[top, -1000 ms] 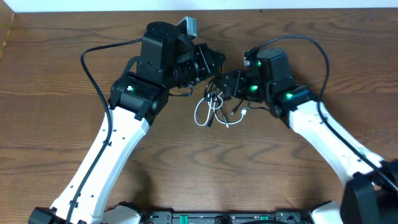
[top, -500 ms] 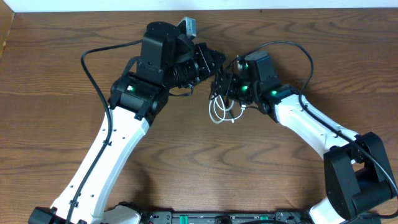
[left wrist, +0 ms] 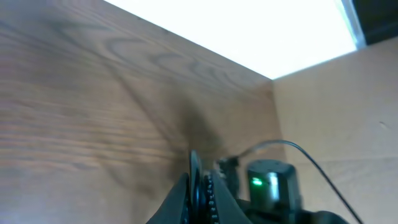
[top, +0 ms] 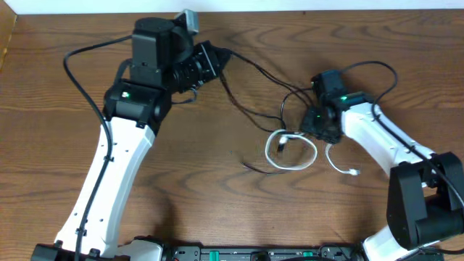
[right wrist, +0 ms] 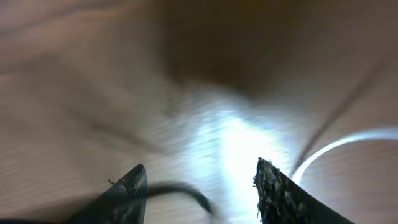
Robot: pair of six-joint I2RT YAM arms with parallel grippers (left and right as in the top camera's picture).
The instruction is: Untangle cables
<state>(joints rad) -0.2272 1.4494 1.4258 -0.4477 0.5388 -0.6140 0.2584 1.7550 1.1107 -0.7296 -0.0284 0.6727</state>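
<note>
The left fingers (top: pixel 209 57), clamped on a black cable (top: pixel 254 67), hold it stretched to pull it free of the white cable (top: pixel 290 156) looped on the counter (top: pixel 181 181), where the right fingers (right wrist: pixel 273 190) stand apart.

From where I stand, the left tool (top: pixel 214 58) is just left of the middle of the counter (top: pixel 65 167), toward the back. The right tool (top: pixel 319 125) is well apart from it, over to the right and nearer the front. A stretched cable (top: pixel 255 67) runs from the left tool across toward the right tool. A looped cable (top: pixel 286 169) lies on the counter just left of and in front of the right tool, its free end trailing right under that arm. A short cable end (top: pixel 254 167) lies just left of the loop.
</note>
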